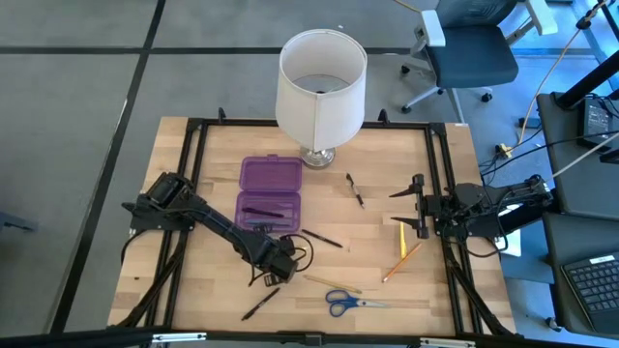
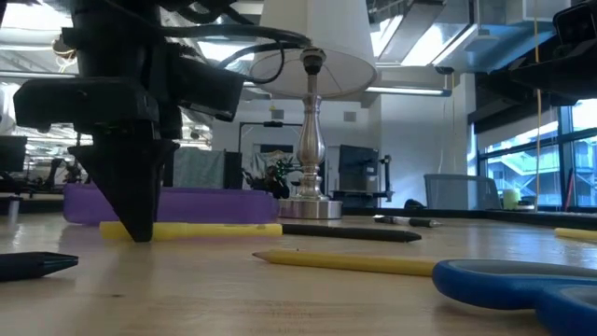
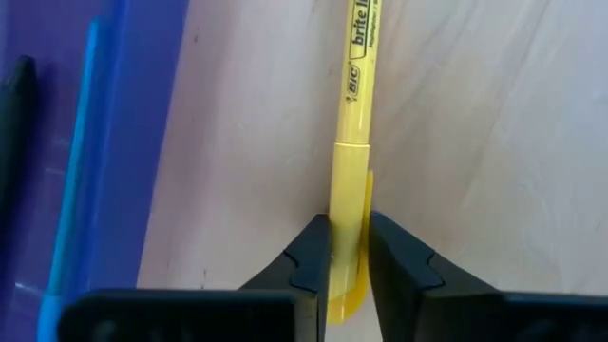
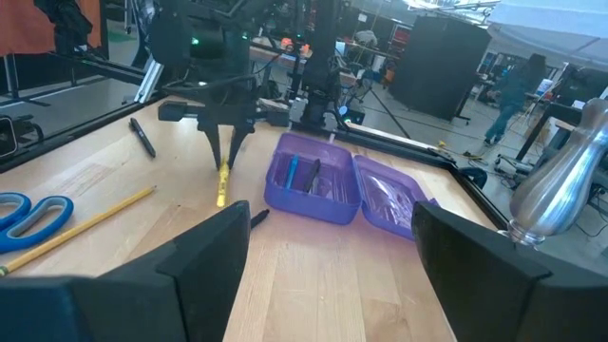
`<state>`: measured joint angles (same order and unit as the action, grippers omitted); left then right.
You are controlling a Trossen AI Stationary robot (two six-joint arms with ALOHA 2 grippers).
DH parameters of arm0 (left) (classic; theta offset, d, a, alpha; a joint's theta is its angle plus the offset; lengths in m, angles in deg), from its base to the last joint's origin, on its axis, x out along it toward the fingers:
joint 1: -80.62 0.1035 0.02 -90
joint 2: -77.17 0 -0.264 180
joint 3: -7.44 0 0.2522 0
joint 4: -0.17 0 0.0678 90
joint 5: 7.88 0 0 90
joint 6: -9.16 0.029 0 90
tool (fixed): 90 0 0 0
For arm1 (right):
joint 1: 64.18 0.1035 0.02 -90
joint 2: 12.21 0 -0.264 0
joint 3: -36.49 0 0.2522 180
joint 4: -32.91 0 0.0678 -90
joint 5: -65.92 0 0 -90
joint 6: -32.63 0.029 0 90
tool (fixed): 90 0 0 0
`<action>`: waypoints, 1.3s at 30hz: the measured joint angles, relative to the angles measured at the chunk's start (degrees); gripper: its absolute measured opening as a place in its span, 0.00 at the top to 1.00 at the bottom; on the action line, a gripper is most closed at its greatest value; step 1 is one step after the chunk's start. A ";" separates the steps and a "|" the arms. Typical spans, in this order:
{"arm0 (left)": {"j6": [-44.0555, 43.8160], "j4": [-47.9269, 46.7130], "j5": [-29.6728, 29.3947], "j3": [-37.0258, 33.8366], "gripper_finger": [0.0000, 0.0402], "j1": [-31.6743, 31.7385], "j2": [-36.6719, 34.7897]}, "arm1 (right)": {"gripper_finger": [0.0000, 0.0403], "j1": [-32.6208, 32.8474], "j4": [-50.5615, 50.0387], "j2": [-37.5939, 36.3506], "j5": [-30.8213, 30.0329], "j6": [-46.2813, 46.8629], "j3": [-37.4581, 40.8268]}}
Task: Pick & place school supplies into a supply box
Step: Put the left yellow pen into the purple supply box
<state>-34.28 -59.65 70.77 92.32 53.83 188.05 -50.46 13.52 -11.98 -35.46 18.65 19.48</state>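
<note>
Lighting even and bright, picture quality mixed across views.
High view: flat overhead light, soft short shadows on the wooden table [image 1: 377,280], no glare. Low view: backlit by ceiling strips and blue windows at the right, so the left gripper [image 2: 138,210] reads as a near-black silhouette; blue scissors [image 2: 522,285] in the foreground are blurred. Left wrist view: close range, yellow highlighter [image 3: 353,114] sharp, fingers [image 3: 309,261] soft. Right wrist view: own fingers [image 4: 204,261] out of focus, background people blurred.
</note>
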 joint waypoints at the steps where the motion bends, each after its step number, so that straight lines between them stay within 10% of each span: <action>1: 0.76 -1.19 1.04 1.02 0.88 -0.01 0.13 | 0.26 0.00 -0.02 0.00 0.00 0.00 0.00; 20: 3.08 -32.29 -12.12 10.87 0.88 2.23 -8.64 | 0.26 0.01 0.00 0.01 0.00 -0.01 0.00; 39: 16.31 -19.91 -9.46 -3.81 0.88 13.51 -9.76 | 0.26 0.00 -0.01 0.00 0.00 -0.01 0.00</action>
<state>-17.97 -79.56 61.31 88.51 67.34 178.29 -50.46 13.51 -11.98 -35.46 18.64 19.48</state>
